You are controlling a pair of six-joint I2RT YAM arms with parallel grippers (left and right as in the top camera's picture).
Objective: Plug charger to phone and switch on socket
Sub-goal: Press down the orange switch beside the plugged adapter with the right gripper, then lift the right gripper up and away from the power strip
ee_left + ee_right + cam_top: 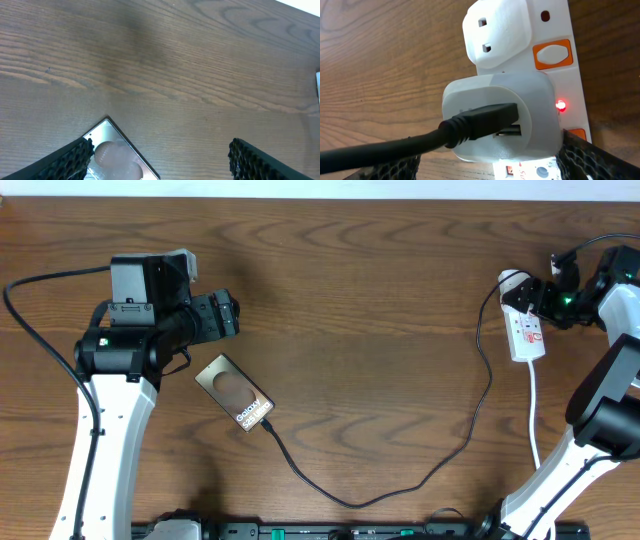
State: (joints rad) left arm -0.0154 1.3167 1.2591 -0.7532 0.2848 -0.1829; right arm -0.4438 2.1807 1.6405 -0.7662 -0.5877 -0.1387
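The bronze phone lies at an angle on the table, left of centre. The black charger cable runs from the phone's near-right end, loops toward the front edge and climbs to the white socket strip at the far right. My left gripper hovers open just beyond the phone, whose corner shows between the fingers. My right gripper is open over the socket, one finger on each side of a white adapter that holds the charger plug. A red lamp glows.
A second white plug sits in the strip beyond the adapter, with orange rocker switches along the strip's right edge. The strip's white lead trails toward the front right, past the right arm's base.
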